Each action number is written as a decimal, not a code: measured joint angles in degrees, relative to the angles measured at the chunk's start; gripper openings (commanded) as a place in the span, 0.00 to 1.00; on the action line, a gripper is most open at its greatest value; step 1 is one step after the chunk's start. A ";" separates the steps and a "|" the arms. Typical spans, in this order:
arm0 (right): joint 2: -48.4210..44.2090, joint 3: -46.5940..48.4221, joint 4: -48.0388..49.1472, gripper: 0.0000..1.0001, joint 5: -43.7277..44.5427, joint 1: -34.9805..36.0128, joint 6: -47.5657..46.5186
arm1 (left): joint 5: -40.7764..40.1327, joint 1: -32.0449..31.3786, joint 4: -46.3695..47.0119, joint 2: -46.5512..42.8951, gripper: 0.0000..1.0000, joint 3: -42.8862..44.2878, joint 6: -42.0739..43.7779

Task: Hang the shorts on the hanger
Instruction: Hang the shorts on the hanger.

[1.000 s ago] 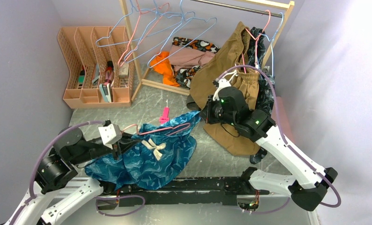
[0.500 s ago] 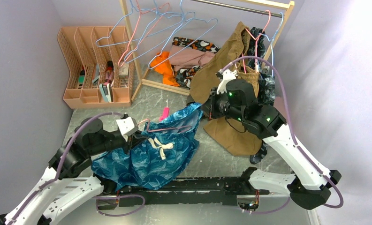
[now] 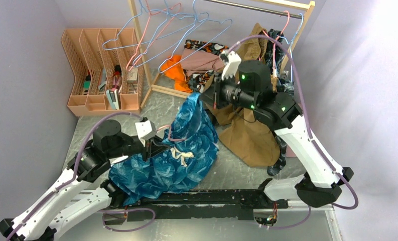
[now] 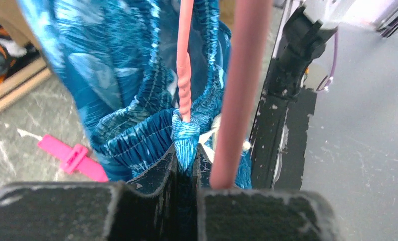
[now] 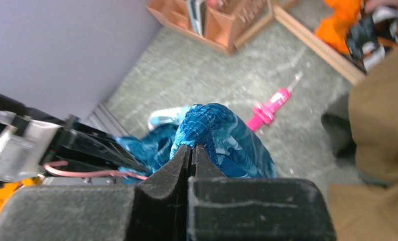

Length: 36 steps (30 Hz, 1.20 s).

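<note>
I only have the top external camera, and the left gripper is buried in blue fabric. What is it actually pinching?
Observer: In the left wrist view, the left gripper is shut on a fold of the shorts, at the elastic waistband.
Operator: Where's the hanger in that view?
Observer: The twisted pink wire of the hanger comes down to that same pinch. I cannot tell whether it is clamped too.
Operator: And the right side?
Observer: The right wrist view shows the right gripper shut on a gathered edge of the waistband, with no gap between its jaws.
</note>
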 measured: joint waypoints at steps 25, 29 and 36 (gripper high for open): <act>11.80 0.26 5.18 0.00 -5.05 4.70 0.83 | 3.63 0.00 14.45 0.02 0.07 -1.53 -7.06; 10.71 4.50 7.15 0.00 -4.70 7.04 0.46 | 2.60 0.00 17.42 -0.07 0.07 -2.10 -8.26; 9.66 -5.01 12.24 0.19 -5.62 8.22 2.54 | -0.90 0.00 21.20 -1.70 0.07 -5.38 -10.16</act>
